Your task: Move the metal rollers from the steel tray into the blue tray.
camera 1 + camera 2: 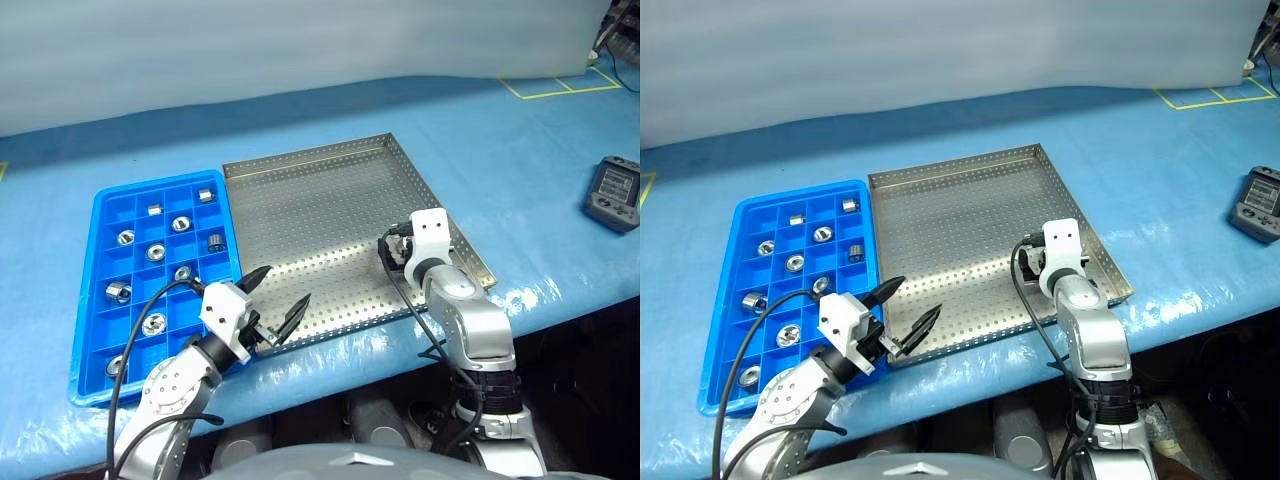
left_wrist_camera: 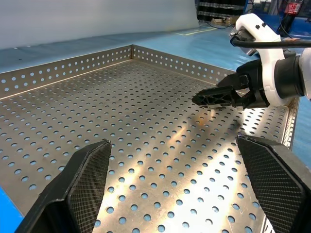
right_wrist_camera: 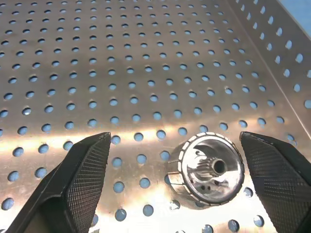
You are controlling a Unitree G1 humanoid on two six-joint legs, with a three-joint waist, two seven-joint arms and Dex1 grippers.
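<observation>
Bright, even light falls from overhead. Soft glare streaks the steel tray (image 2: 146, 121) ahead of the left pincer (image 2: 180, 189), and a warm sheen lies under the roller (image 3: 206, 168) between the right pincer's fingers (image 3: 73, 189). Those near fingers look slightly soft. Shadows are faint and short beneath the pincers.
</observation>
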